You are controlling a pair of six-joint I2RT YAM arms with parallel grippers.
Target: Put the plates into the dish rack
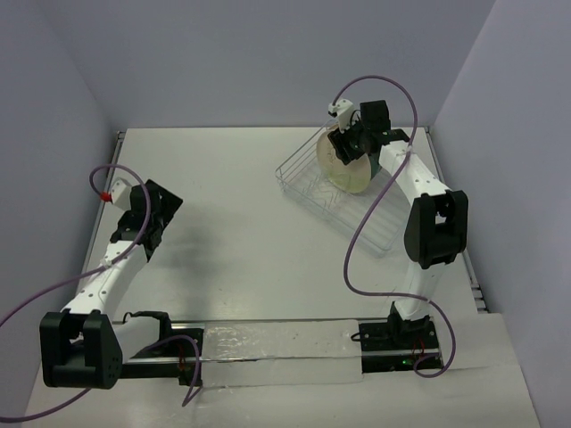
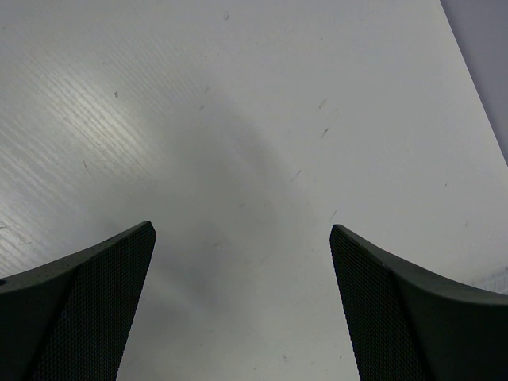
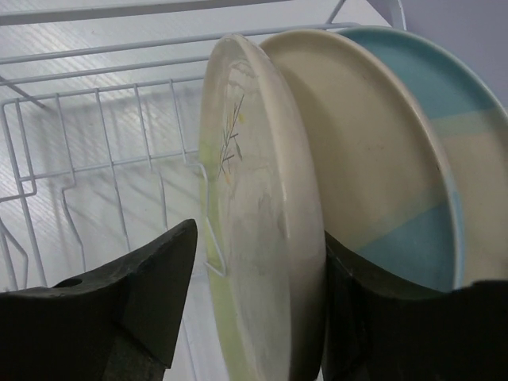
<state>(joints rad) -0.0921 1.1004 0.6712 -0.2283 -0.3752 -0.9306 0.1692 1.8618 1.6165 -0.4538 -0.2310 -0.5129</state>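
three plates (image 3: 373,175) in dish rack (image 1: 343,209) | right tool (image 3: 260,234) parted astride one | left tool (image 2: 242,228) spread

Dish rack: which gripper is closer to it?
Right. The right gripper is at the rack's far end, fingers either side of a standing plate; the left gripper hangs over the table far to the left.

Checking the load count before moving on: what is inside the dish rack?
Three plates on edge in the dish rack: a sprig-motif plate, two cream-and-blue plates. The right gripper hides their lower edges and seating.
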